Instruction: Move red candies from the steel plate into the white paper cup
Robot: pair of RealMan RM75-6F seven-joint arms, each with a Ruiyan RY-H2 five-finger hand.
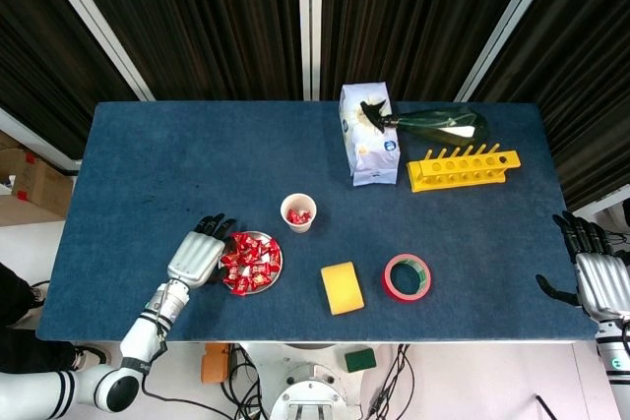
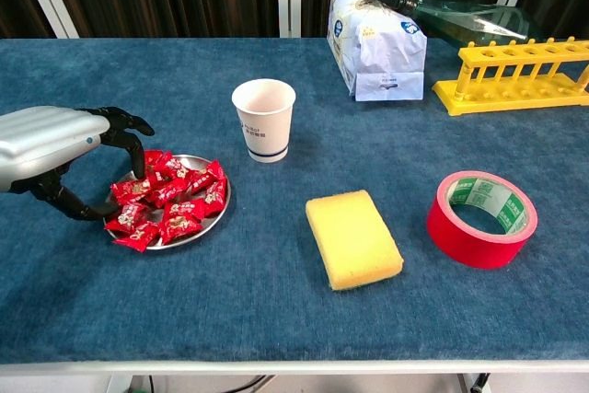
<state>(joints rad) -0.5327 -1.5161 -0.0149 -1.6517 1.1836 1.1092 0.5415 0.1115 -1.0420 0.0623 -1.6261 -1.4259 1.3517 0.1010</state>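
Note:
A round steel plate (image 1: 268, 277) (image 2: 217, 213) heaped with red candies (image 1: 250, 263) (image 2: 170, 196) lies left of the table's middle, near the front edge. Just behind it stands the white paper cup (image 1: 298, 211) (image 2: 264, 119), with a few red candies showing inside in the head view. My left hand (image 1: 200, 257) (image 2: 57, 148) hovers at the plate's left rim, fingers curved down over the nearest candies, thumb below; nothing is held. My right hand (image 1: 597, 280) hovers open at the table's far right edge, away from everything.
A yellow sponge (image 1: 342, 288) and a red tape roll (image 1: 407, 276) lie right of the plate. At the back stand a tissue pack (image 1: 366, 133), a green bottle (image 1: 440, 123) on its side and a yellow tube rack (image 1: 463, 167).

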